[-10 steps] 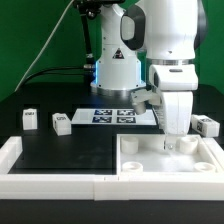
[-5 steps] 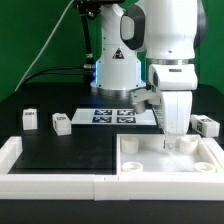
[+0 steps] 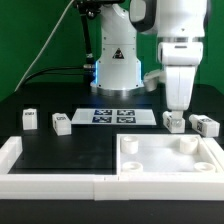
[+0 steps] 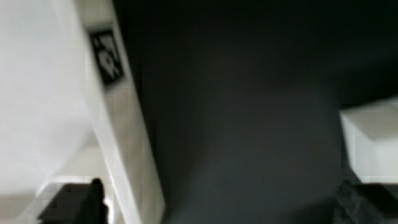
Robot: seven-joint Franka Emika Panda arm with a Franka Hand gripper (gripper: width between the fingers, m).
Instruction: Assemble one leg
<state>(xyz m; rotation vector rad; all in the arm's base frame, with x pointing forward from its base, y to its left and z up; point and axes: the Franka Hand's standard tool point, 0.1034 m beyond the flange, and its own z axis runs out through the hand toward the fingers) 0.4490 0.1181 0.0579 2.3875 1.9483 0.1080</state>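
**Gripper open over tray's far edge, leg close by**

Gripper (image 3: 178,107) hangs fingers-down. In the wrist view its dark fingertips (image 4: 71,203) stand wide apart w/ bare black table between them and nothing held. A blurred white piece w/ a tag (image 4: 103,55) runs along one finger; can't tell what it is.

Surroundings: marker board (image 3: 115,116) lies flat toward the exterior view's left of the gripper, in front of the robot base (image 3: 115,62). A white L-shaped rail (image 3: 50,182) borders the table (image 3: 80,150) at front and at that view's left.

Tray (image 3: 168,178) sits open side up, nearer the camera than the gripper, round corner sockets showing.

The leg (image 3: 174,122) stands on the table just behind the tray's far wall, close to one fingertip; contact unclear. Second leg (image 3: 207,126) is just beside it, toward the exterior view's right. Two other legs (image 3: 30,120) (image 3: 62,123) stand well apart at the left.
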